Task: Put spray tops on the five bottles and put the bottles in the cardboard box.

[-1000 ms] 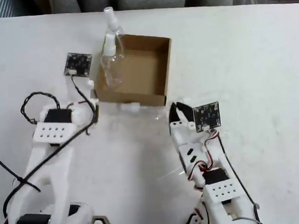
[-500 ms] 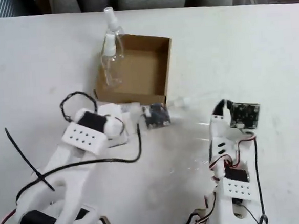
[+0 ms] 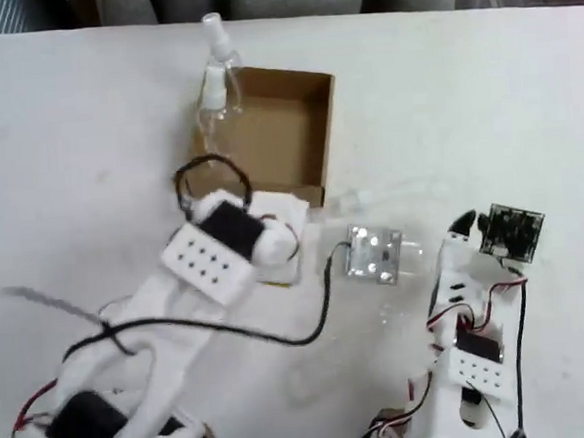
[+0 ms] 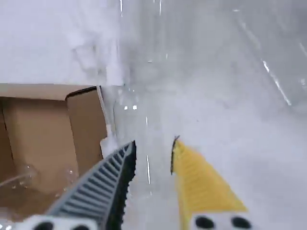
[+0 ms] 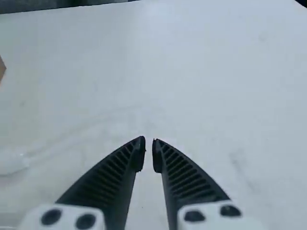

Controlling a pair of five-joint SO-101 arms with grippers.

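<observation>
High view is showing the cardboard box (image 3: 297, 148) sitting open toward the far side of the table (image 3: 64, 115). Two bottles (image 3: 212, 84) are standing upright against its far-left corner, spray tops poking above the rim. Judgement: two of five are dealt with and three are outstanding.

You are holding the left arm stretched across the box's near wall. Left wrist view: the left gripper (image 4: 153, 146) is hanging with its jaws parted by a moderate gap, grasping nothing, and aiming at the table just outside the box's corner. A clear item (image 4: 126, 103) is lying there, touching or just beside the cardboard wall. It is likely a bottle, but too faint to confirm, and I cannot tell whether it is carrying a top. The open stance is making sense as an approach for a grasp on it.

You are resting the right arm well apart from the box, off to the side. Right wrist view: the right gripper (image 5: 147, 143) is pointing at bare table, jaws drawn almost together with a sliver between the tips, empty. Likely this is leaving the left arm room to work.

Risk: the clear item, lying so near the wall, is leaving little room for the grey jaw, and it may be prone to rolling.
</observation>
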